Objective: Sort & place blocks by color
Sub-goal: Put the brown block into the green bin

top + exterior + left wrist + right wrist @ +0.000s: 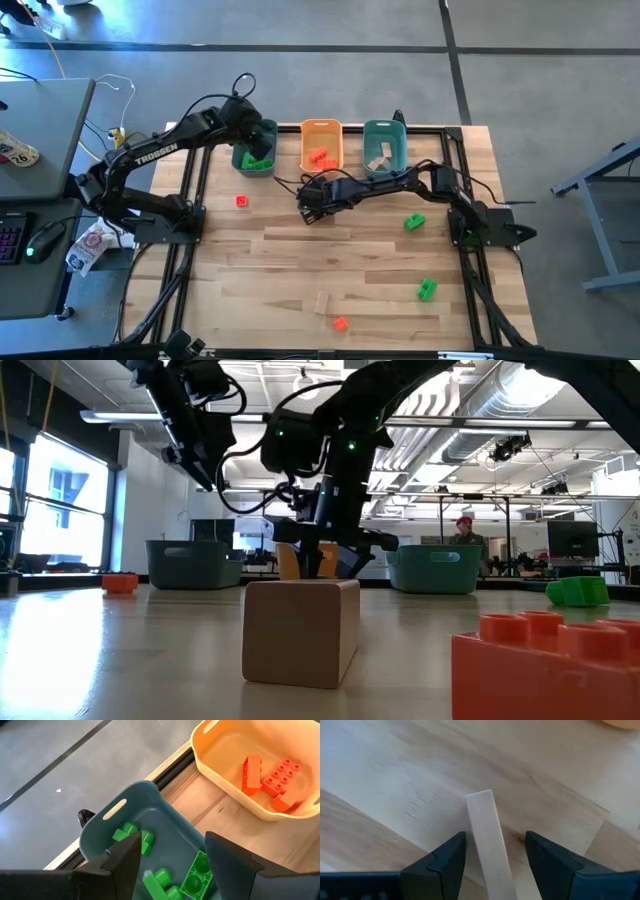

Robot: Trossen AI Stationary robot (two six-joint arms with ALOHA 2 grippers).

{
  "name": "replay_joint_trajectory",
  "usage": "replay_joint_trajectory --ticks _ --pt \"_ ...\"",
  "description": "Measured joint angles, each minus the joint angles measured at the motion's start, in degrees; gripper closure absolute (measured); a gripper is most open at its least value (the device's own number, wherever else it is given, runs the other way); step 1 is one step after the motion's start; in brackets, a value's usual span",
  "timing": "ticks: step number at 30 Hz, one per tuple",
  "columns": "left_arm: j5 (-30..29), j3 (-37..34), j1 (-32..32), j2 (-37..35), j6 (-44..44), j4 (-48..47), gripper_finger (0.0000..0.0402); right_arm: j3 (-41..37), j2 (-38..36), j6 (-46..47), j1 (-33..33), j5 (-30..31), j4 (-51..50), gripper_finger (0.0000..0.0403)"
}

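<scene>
1. The right gripper [495,857], fingers spread, straddles a pale tan wooden block [487,840] on the table [300,270] in front of the orange bin [321,146]; no contact is visible.
2. The left gripper [172,857], fingers apart and empty, hangs over the left teal bin [120,810], which holds green blocks [192,877].
3. Red-orange blocks [270,777] lie in the orange bin; tan pieces [381,158] sit in the right teal bin [385,146].
4. Loose on the table: two green blocks [414,222], two red-orange blocks [241,201], another tan block [322,302].
</scene>
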Motion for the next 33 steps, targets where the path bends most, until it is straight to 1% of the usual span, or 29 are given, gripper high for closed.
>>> replay_joint_trajectory --ticks 3,5,8,12,15,19,21,23,29,33 --pt "0.0 0.0 0.0 0.0 0.0 0.0 0.0200 0.0 0.1 -1.4 0.0 -0.1 -0.1 0.0220" --pt "0.0 0.0 -0.1 0.0 0.0 0.0 0.0200 0.0 0.1 -2.0 0.1 -0.2 -0.1 0.0241" --pt "0.1 0.0 -0.2 0.0 0.0 -0.1 0.0200 0.0 0.1 -3.9 0.1 -0.7 -0.1 0.0290" --pt "0.2 0.0 -0.7 0.0 -0.3 -1.2 0.0200 0.0 0.0 -8.1 0.1 -1.2 -0.1 0.0370" --pt "0.4 0.0 -1.3 0.0 -0.4 -2.1 0.0200 -0.1 -0.5 -10.7 0.2 -1.1 -0.4 0.0375" --pt "0.4 -0.8 -2.4 0.0 -0.4 -2.2 0.0200 -0.4 -1.9 -11.7 0.2 -0.3 -2.9 0.0361" --pt "0.4 -1.3 -3.2 0.0 0.0 -2.2 0.0200 -0.4 -3.2 -12.5 0.3 0.4 -4.0 0.0363" --pt "0.4 -2.0 -4.0 0.0 0.0 -2.2 0.0200 -0.3 -4.1 -13.4 0.5 1.8 -6.0 0.0372" --pt "0.4 -2.6 -7.2 0.0 -0.1 -3.3 0.0200 -0.3 -7.9 -14.5 0.8 6.8 -10.8 0.0373" --pt "0.4 -2.6 -9.9 0.0 -0.5 -3.3 0.0200 -0.3 -10.2 -15.8 0.7 11.5 -14.8 0.0373"
